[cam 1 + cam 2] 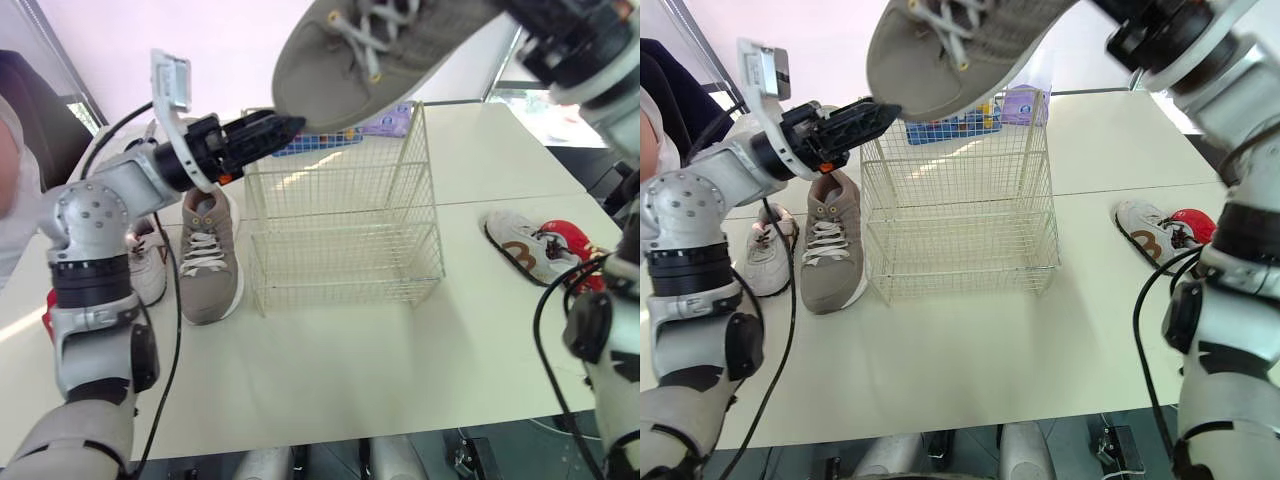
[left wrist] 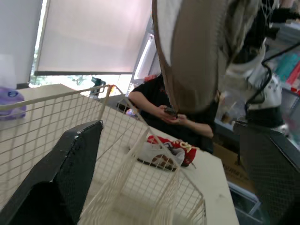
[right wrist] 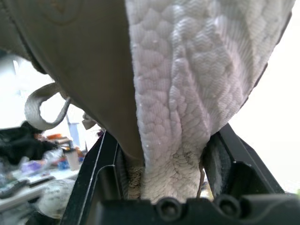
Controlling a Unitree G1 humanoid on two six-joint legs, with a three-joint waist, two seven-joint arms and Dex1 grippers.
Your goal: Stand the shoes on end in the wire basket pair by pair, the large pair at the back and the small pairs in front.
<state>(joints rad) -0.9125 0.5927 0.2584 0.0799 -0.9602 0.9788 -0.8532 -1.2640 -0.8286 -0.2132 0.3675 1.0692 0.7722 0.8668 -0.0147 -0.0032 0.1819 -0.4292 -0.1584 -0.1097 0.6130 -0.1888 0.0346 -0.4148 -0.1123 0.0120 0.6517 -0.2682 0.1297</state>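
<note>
High over the wire basket [image 1: 340,235] hangs a large grey-brown shoe [image 1: 370,60], laces towards me and toe pointing left. My right gripper [image 3: 164,154] is shut on its heel. Just below that toe, at the basket's back left corner, my left gripper [image 1: 285,128] stands open with nothing between its fingers [image 2: 70,164]. The matching large shoe [image 1: 208,255] lies flat on the table left of the basket. A small white shoe [image 1: 148,265] lies beside it, with something red [image 1: 48,310] at the table's left edge. Right of the basket lie a small white shoe [image 1: 525,245] and a red shoe [image 1: 575,240].
A blue basket and a purple packet [image 1: 385,124] lie behind the wire basket. A person [image 2: 173,117] sits beyond the table's right side, and another person's sleeve [image 1: 12,150] is at the far left. The table's front edge runs well in front of the basket.
</note>
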